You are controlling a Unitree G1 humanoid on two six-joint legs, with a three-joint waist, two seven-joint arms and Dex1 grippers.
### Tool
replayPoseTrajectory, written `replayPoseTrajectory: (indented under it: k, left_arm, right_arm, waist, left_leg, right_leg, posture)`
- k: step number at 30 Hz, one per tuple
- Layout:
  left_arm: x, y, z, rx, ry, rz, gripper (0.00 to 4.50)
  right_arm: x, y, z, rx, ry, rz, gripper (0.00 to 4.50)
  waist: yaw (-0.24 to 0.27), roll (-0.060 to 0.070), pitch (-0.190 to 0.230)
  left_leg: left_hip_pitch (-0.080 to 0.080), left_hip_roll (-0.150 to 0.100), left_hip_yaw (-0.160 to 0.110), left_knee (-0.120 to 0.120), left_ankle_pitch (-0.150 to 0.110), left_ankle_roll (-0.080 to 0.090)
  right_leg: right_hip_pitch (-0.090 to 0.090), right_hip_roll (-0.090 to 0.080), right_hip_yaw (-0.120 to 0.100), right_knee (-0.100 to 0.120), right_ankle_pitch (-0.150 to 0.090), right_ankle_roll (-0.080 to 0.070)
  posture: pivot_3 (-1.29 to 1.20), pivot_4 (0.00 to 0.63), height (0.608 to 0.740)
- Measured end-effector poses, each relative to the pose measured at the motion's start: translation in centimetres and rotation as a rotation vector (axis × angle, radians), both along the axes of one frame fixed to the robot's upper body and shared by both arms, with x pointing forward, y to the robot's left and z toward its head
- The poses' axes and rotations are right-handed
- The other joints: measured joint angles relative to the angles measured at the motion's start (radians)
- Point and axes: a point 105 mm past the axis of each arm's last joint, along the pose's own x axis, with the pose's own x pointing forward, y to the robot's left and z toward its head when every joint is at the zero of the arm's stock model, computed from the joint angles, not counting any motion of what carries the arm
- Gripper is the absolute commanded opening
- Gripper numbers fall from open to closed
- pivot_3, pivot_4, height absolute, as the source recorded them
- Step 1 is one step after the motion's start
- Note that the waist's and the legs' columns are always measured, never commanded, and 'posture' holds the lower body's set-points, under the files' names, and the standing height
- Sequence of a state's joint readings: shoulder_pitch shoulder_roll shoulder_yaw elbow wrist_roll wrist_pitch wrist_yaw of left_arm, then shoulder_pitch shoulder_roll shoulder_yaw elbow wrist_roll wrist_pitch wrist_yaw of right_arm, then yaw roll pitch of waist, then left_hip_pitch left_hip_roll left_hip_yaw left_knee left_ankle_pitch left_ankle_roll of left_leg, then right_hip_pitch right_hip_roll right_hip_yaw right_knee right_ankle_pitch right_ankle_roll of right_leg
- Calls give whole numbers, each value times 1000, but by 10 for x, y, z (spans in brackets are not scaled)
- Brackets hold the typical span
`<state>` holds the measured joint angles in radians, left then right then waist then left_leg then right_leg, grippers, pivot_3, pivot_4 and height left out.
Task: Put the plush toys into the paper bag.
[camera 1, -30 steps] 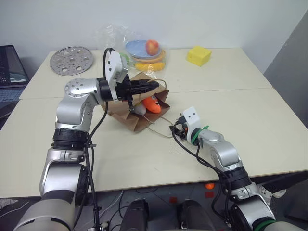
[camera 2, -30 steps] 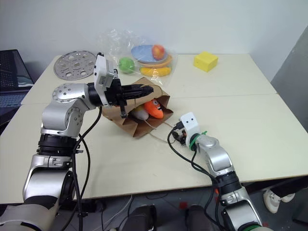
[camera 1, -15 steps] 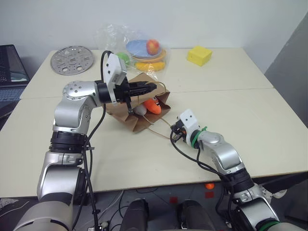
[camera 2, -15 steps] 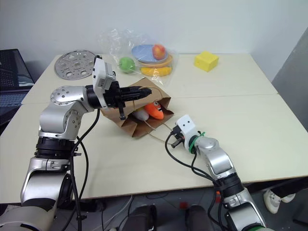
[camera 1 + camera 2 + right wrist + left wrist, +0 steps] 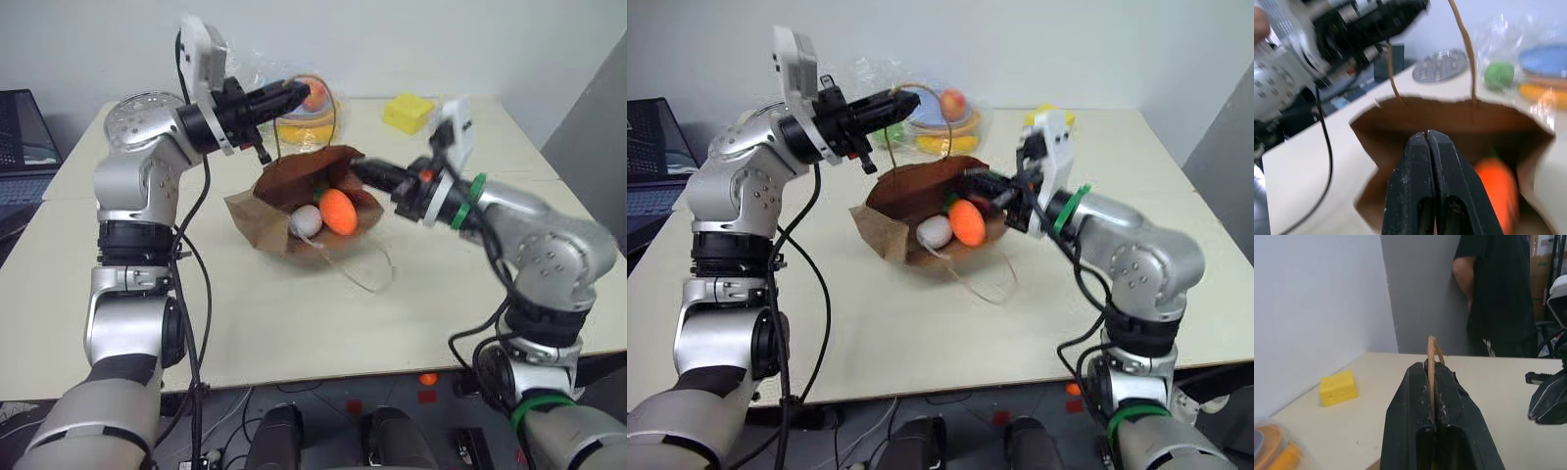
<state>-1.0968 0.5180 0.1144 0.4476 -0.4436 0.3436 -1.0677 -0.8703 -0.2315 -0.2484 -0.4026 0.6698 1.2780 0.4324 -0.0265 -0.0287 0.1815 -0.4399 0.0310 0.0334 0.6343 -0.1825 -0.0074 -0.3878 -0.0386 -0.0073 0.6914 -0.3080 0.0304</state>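
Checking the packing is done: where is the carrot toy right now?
In the left eye view the carrot toy lies inside the open paper bag mid-table, right of the white egg toy.

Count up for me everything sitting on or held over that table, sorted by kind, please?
Plush toys: 2, an orange carrot plush toy and a white egg plush toy, both inside the bag
Brown paper bags: 1
Clear plastic bags of fruit: 1
Yellow cheese-like blocks: 1
Round perforated metal discs: 1
Total: 6
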Motion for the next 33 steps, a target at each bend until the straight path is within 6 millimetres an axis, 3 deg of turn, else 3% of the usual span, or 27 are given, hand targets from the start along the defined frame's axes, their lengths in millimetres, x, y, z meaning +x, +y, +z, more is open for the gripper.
replayPoseTrajectory:
  k: [7, 9, 12, 16, 21, 26, 30, 33]
  left_arm:
    - [7, -9, -35, 81, 52, -35, 0]
    - [7, -10, -35, 78, 56, -39, 0]
    - [6, -10, -32, 77, 46, -41, 0]
    - [5, -4, -29, 85, 29, -38, 0]
    - [4, -4, -30, 84, 28, -41, 0]
    - [4, -5, -31, 83, 29, -44, 0]
    - [4, -6, -31, 82, 30, -48, 0]
    - [4, -6, -32, 81, 32, -48, 0]
  right_arm:
    - [12, -7, -5, 6, 47, -87, 64]
    - [13, -10, -8, -12, 49, -106, 64]
    - [17, -26, -31, -119, 68, -195, 64]
    - [14, -51, -77, -259, 88, -286, 878]
    - [4, -58, -79, -479, -183, -279, 2669]
    - [4, -43, -78, -507, -336, -245, 4314]
    - [9, -17, -67, -523, -509, -206, 4475]
    - [16, -8, -64, -518, -569, -209, 4475]
  waist:
    - [0, 0, 0]
    - [0, 0, 0]
    - [2, 0, 0]
    - [6, 0, 0]
    - [2, 0, 0]
    - [-5, 0, 0]
    - [-2, 0, 0]
    - [0, 0, 0]
  left_leg:
    - [-4, 0, 0, -5, 0, 0]
    - [-7, 0, -1, -5, 0, 0]
    - [-8, -1, -1, -5, 0, 0]
    - [-10, -2, -2, -5, 0, 1]
    - [-10, -1, -2, -4, 0, 1]
    - [-8, 0, -2, -3, 0, 0]
    - [-8, 0, -2, -3, 0, 0]
    - [-8, -1, -2, -3, 0, 0]
  right_leg:
    - [-3, 0, -1, -6, 0, 0]
    - [-4, 0, -1, -7, 0, 0]
    - [-3, 0, -2, -10, 0, 0]
    - [-4, 0, -2, -11, 0, 0]
    - [-4, 1, -3, -11, 0, 1]
    - [-4, 2, -2, -9, 1, 1]
    - [-3, 2, -2, -9, 1, 1]
    - [-3, 1, -2, -10, 1, 1]
  posture:
    - [0, 150, 740]
    - [0, 150, 740]
    - [0, 150, 740]
    - [0, 150, 740]
    - [0, 150, 740]
    - [0, 150, 740]
    - [0, 150, 740]
    - [0, 150, 740]
